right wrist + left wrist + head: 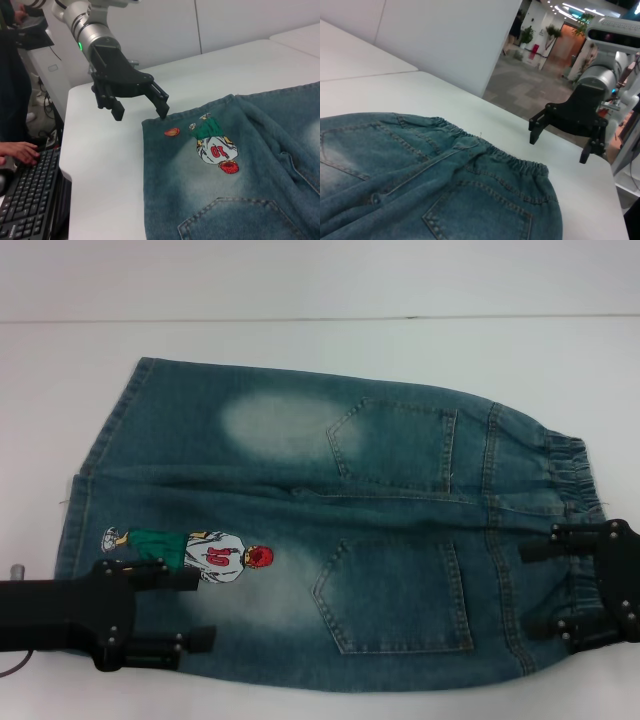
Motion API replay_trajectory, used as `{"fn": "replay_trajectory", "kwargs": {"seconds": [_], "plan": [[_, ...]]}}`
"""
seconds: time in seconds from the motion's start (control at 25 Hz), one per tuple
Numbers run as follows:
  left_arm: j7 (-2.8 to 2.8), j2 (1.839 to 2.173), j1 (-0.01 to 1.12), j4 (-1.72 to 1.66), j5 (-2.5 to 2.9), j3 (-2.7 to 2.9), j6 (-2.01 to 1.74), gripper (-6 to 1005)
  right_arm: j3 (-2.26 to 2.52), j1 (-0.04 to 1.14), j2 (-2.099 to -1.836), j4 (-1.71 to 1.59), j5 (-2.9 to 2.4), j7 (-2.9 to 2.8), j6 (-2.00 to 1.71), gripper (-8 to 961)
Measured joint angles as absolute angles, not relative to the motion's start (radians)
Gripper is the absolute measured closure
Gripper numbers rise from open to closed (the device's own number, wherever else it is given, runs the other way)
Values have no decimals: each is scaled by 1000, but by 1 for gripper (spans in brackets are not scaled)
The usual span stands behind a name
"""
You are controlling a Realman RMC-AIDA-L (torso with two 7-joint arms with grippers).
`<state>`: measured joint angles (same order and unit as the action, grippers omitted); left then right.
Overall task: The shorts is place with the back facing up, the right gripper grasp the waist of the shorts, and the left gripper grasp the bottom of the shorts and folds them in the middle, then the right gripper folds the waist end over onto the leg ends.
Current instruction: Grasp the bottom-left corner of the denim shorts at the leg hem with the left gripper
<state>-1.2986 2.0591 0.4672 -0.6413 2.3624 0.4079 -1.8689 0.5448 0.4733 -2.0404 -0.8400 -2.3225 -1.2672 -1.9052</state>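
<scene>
The denim shorts (400, 500) lie flat on the white table, back pockets up. The ruched waist (575, 480) points right, and the leg ends (95, 470) lie at the left, near the cartoon figure (200, 552). My left gripper (195, 608) is open and hovers over the near leg's bottom hem. In the right wrist view the left gripper (141, 114) hangs just above the hem edge (145, 165). My right gripper (535, 590) is open over the near end of the waist. The left wrist view shows the right gripper (560, 147) raised above the table, just beyond the elastic band (510, 160).
The white table (320, 350) extends behind the shorts. Its near edge runs close under them. Off the table's near edge are a black keyboard (25, 200) and a person's hand (17, 150).
</scene>
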Motion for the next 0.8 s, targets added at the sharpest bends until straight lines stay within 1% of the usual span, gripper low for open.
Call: {"fn": "replay_trajectory", "kwargs": {"seconds": [0.8], "plan": [[-1302,2060,469,-641,2362,408,-1862,158,545,474,-2041,-839,-2322,-1273,-1882,49]]}}
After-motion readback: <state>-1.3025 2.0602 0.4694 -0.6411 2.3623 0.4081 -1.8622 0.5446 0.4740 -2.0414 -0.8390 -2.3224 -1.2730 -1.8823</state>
